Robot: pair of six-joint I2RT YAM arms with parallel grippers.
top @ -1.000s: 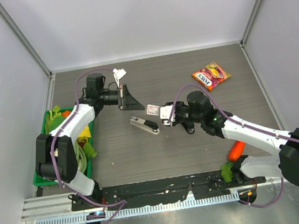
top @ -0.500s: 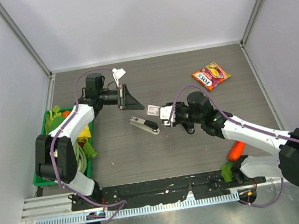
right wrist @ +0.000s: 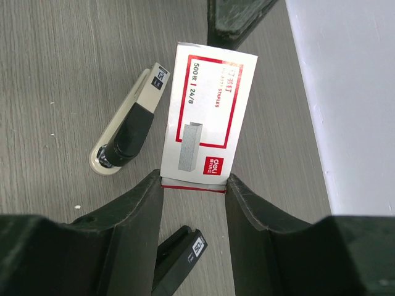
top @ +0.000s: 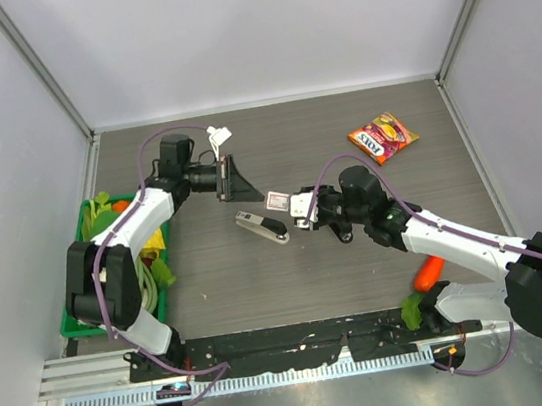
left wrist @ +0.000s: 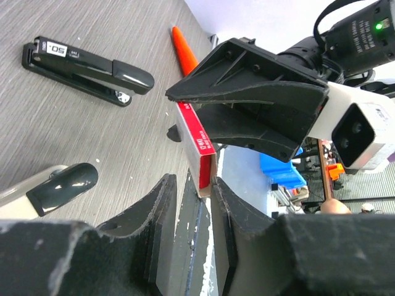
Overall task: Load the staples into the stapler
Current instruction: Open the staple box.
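Right wrist view: the right gripper (right wrist: 192, 180) clamps the staple box (right wrist: 207, 117) (white, red-trimmed). The left gripper (left wrist: 191, 185) stands slightly parted just short of its other end.

top external: fixed high behind both arm bases, looking down on the whole tabletop (top: 363, 281) | left wrist: close and low, facing along the tabletop past the left tool (left wrist: 192, 182) toward the right arm (left wrist: 352, 117) | right wrist: close, looking steeply down through the right tool (right wrist: 193, 179) | shared by all three: staples box (top: 278, 199) (left wrist: 199, 142) (right wrist: 208, 132), beige stapler (top: 261, 227) (left wrist: 55, 191) (right wrist: 126, 132)
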